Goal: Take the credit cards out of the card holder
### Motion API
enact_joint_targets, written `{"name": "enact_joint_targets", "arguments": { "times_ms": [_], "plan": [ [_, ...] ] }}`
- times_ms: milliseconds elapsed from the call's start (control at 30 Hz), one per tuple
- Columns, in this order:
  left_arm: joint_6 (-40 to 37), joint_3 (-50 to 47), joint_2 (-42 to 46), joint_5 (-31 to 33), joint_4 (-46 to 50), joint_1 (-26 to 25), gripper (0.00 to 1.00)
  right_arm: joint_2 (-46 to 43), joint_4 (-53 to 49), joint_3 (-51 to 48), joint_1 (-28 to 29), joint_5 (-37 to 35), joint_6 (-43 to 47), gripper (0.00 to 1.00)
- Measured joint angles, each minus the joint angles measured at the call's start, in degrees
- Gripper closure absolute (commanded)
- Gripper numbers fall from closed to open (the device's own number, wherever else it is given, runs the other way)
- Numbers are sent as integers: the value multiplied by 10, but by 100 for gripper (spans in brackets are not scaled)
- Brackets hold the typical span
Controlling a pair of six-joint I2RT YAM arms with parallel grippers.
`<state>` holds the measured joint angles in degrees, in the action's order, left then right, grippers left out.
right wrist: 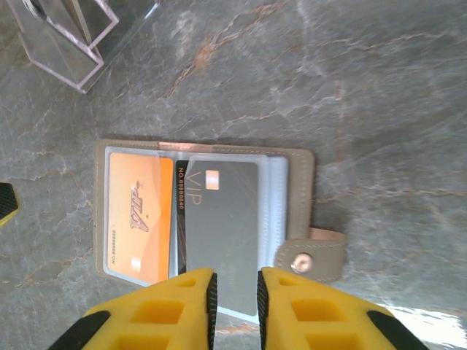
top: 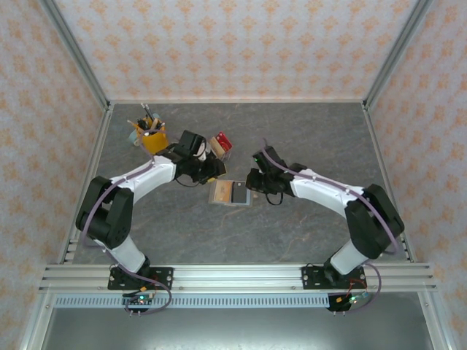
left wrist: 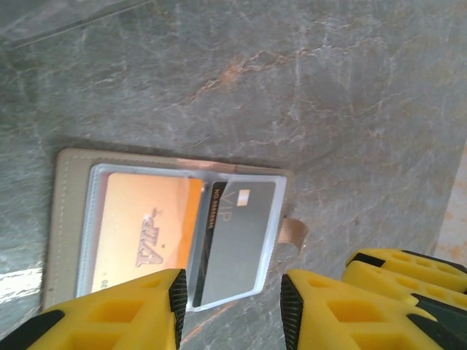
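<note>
The card holder (top: 230, 193) lies open and flat on the grey marble table, its tan rim (right wrist: 300, 189) and snap strap (right wrist: 310, 259) showing. Clear sleeves inside hold two credit cards: an orange one (right wrist: 139, 219) (left wrist: 146, 233) on the left and a dark grey one (right wrist: 222, 226) (left wrist: 237, 240) on the right. My left gripper (left wrist: 233, 306) (top: 208, 171) is open, hovering above the holder with nothing between its jaws. My right gripper (right wrist: 235, 299) (top: 252, 182) hovers at the grey card's near edge, its jaws a narrow gap apart with nothing pinched.
A clear upright rack (right wrist: 66, 36) with red and brown slabs (top: 221, 143) stands just behind the holder. A yellow cup of pens (top: 149, 135) sits at the back left. Patterned walls enclose the table on three sides.
</note>
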<state>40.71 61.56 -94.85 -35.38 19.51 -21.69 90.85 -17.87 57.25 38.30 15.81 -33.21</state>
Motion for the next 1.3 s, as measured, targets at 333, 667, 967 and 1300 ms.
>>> {"name": "enact_joint_targets", "arguments": {
  "times_ms": [333, 667, 967, 1300],
  "plan": [
    [13, -22, -10, -5, -15, -8, 63, 87, -27, 55, 15, 9, -23, 81],
    [20, -12, -73, -18, -32, -42, 72, 121, -53, 78, 15, 9, -28, 80],
    [30, 3, -95, -19, -45, -46, 74, 141, -65, 82, 15, 7, -28, 79],
    [39, 3, -115, -33, -58, -46, 75, 155, -80, 99, 15, 7, -27, 80]
  ]
}}
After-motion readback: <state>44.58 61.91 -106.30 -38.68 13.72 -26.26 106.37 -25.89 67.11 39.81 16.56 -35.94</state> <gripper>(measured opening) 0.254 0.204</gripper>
